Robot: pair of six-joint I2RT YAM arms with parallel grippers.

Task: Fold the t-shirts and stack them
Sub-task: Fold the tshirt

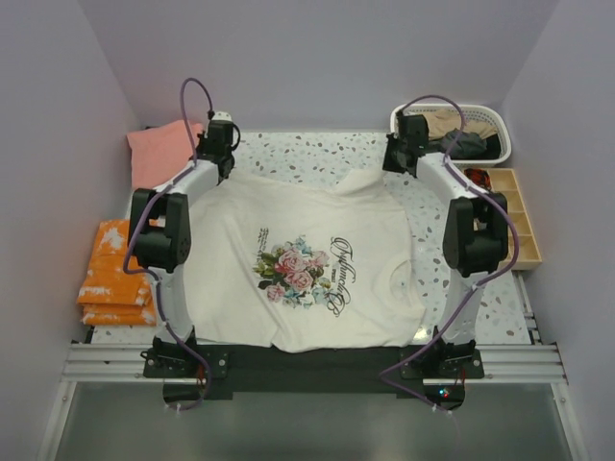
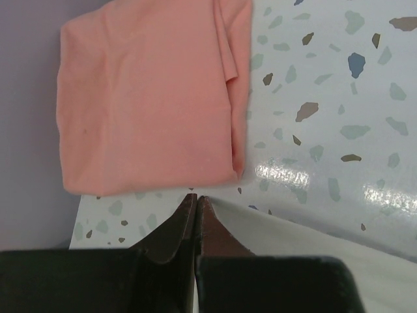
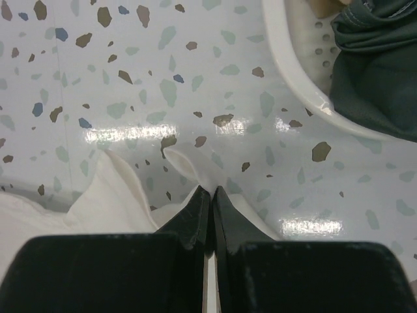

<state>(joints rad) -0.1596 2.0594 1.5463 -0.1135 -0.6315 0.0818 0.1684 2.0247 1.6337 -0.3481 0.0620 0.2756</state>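
Cream shirt [image 1: 307, 259] lies spread, print up, mid-tabletop [image 1: 317, 154]. Left claw [image 2: 196, 199]: fingers together at its far left edge; grip on cloth not discernible. Right claw [image 3: 212, 190]: clamped on its puckered far right edge. Folded pink shirt [image 2: 143, 91] lies just beyond the left claw. Orange stack [image 1: 117, 274] sits at left. Basket [image 3: 285, 65], far right, holds tan shirt [image 1: 447, 125] and grey shirt [image 3: 374, 65].

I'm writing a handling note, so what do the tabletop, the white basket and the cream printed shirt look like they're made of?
Tabletop: hard, glossy, terrazzo-look surface with speckled chips and lamp glare; stone or laminate, unclear. White basket: smooth moulded plastic, by its shiny rim and punched holes. Cream shirt: soft matte knit, probably cotton, lying in gentle wrinkles.
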